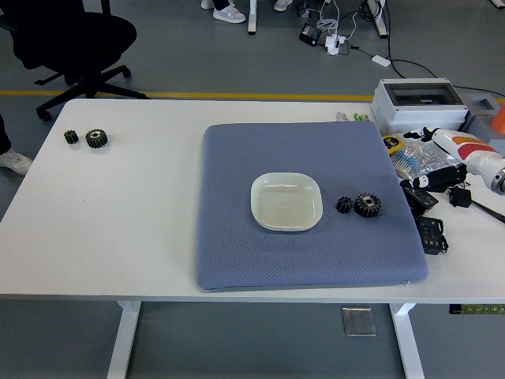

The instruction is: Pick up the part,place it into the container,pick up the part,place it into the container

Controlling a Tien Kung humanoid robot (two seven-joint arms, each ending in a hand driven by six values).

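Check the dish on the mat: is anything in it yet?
Empty. The dish shows only its bare white bottom; both gears lie on the mat to its right, outside it.

Office chair (71,43) cut off, top-left.

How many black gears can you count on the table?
4. A small gear and large gear lie on the blue mat; another small gear and large gear lie far left.
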